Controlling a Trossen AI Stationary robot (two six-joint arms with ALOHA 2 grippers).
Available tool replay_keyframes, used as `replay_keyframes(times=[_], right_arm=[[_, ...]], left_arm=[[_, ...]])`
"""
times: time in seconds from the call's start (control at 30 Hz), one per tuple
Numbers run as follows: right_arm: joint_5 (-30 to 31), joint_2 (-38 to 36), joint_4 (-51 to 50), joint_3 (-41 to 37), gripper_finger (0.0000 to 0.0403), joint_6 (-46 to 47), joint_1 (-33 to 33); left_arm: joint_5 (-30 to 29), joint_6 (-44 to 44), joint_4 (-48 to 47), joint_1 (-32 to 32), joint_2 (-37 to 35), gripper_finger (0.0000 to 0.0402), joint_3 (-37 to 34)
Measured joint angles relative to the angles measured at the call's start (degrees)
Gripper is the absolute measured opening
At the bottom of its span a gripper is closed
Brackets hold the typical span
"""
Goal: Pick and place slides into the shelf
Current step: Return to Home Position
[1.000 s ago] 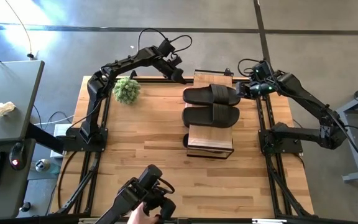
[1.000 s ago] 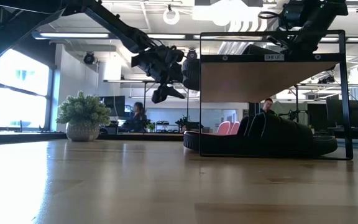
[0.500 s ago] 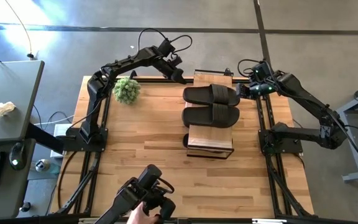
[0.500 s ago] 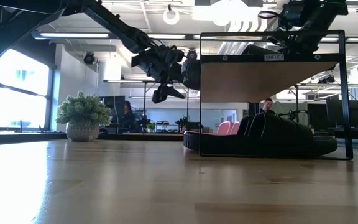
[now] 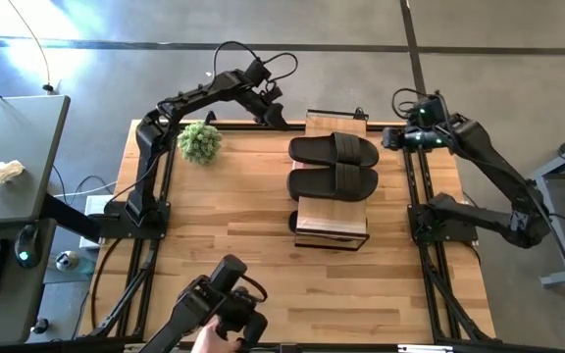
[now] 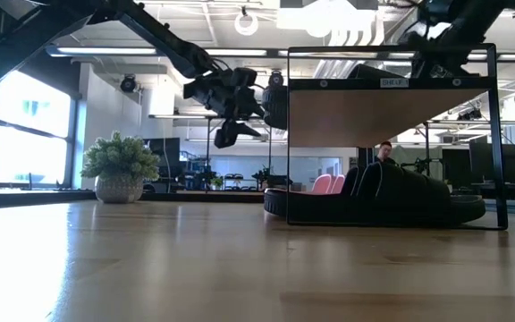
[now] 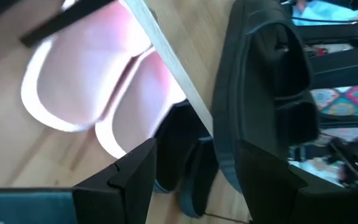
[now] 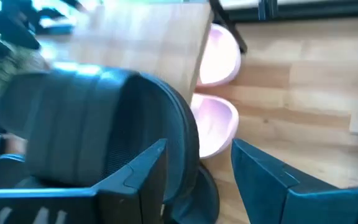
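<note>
Black slides (image 5: 333, 150) lie paired on the shelf (image 5: 332, 224), pink ones (image 7: 86, 93) beneath. Left claw (image 5: 281, 120) and right claw (image 5: 388, 140) hang open, empty, flanking its far end. Slides look light and squashy; I'd pinch a sole's side edge.

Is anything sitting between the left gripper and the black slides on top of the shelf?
Nothing visible does. The left gripper, open, hangs off the shelf's far corner, with only air across to the nearest black slide on top. The potted plant stands on its other side. The right gripper hangs off the opposite edge.
</note>
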Motion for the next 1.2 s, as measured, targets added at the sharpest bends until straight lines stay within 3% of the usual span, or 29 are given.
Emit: replay_keyframes(times=[0.33, 0.47, 0.67, 0.73, 0.83, 0.97, 1.2], right_arm=[[-0.9, -7.9, 1.1, 0.0, 0.0154, -1.0, -1.5], [-4.5, -9.8, 3.3, 0.0, 0.0116, -3.2, -1.5], [-17.6, -11.9, 8.4, 0.0, 0.0026, -4.1, -1.0], [-22.4, -13.2, 9.0, 0.0, 0.0007, -4.3, -0.2], [-26.5, -17.0, 9.0, 0.0, 0.0012, -3.3, 1.7], [-26.4, -24.2, 10.5, 0.0, 0.0002, -2.7, 4.4], [-22.8, -34.4, 19.7, 0.0, 0.0, -1.3, 6.3]], left_arm=[[3.0, -2.5, -2.4, 2.4, -3.4, 0.0198, 0.0], [2.8, -4.5, -0.7, 3.4, -7.8, 0.0197, 0.0], [2.0, -4.8, 0.7, 2.8, -17.0, 0.0169, 0.0], [-0.4, -4.6, 0.1, 1.9, -20.7, 0.0141, 0.0], [-5.4, -2.6, -0.1, -0.6, -27.3, 0.0088, 0.0], [-10.3, 0.2, 0.0, -6.0, -34.9, 0.0016, -0.5], [-26.0, -0.4, 2.3, -16.4, -45.2, 0.003, -7.4]])
